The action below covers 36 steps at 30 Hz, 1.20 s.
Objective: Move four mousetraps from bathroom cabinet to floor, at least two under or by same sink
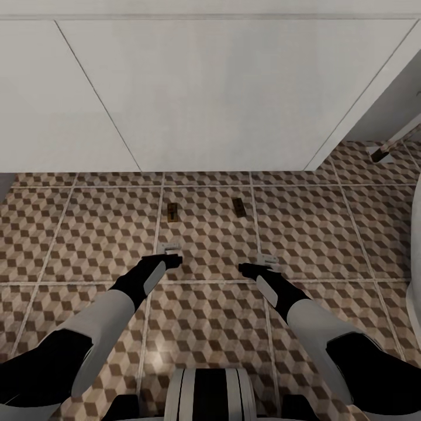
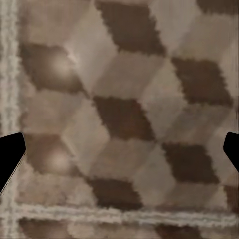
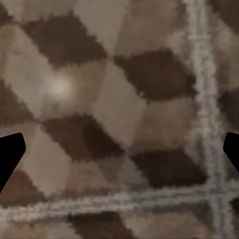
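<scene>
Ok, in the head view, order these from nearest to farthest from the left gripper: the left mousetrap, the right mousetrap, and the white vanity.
1. Left mousetrap, on the floor tiles just ahead of the left gripper.
2. Right mousetrap, ahead and off to the robot's right.
3. White vanity, beyond both traps.

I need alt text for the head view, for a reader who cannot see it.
Two mousetraps, left and right, lie on the cube-patterned bathroom floor in front of a white vanity. The left claw and right claw hang open and empty above the tiles, nearer the robot.
</scene>
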{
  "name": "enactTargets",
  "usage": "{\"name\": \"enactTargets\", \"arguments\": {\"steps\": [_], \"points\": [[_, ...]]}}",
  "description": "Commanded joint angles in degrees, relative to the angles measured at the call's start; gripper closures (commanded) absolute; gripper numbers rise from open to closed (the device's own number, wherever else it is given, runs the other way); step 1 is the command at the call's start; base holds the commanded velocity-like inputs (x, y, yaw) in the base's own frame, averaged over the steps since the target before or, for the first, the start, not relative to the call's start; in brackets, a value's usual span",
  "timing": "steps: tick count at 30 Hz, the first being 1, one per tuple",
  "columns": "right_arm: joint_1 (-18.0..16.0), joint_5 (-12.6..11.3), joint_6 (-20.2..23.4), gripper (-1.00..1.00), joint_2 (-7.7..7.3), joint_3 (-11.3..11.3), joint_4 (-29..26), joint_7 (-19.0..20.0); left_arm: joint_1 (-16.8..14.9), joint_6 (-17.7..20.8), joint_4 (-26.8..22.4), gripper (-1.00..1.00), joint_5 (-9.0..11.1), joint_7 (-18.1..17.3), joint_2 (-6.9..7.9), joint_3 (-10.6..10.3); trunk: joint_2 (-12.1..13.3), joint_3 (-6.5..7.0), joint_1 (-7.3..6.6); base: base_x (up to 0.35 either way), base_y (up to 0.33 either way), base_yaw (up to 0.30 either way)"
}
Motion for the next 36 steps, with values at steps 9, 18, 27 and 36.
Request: {"name": "enactTargets", "arguments": {"steps": [9,18,27,36], "points": [[-0.01,-0.46,0.28,-1.0,-0.12,0.48,-0.14,-0.45,0.15,0.3,-3.63,-1.0,0.73,1.24,-0.03,-0.61,-0.01,-0.03,-0.01,0.0,0.0,0.0],[-0.01,-0.43,0.28,-1.0,0.01,0.61,-0.2,-0.4,0.4,0.31,-4.6,-1.0,0.84,1.27,-0.11,-0.7,-0.01,-0.03,-0.01,0.0,0.0,0.0],[-0.01,-0.27,0.34,-1.0,0.03,0.69,-1.41,-0.3,0.74,0.18,-4.35,-1.0,0.99,1.12,-1.27,-0.81,-0.01,-0.03,-0.01,0.0,0.0,0.0],[0.08,-0.18,0.39,-1.0,0.11,0.66,-4.47,-0.28,2.15,0.37,-4.35,-1.0,1.01,1.05,-2.21,-0.88,-0.01,-0.03,-0.01,0.0,0.0,0.0]]}}
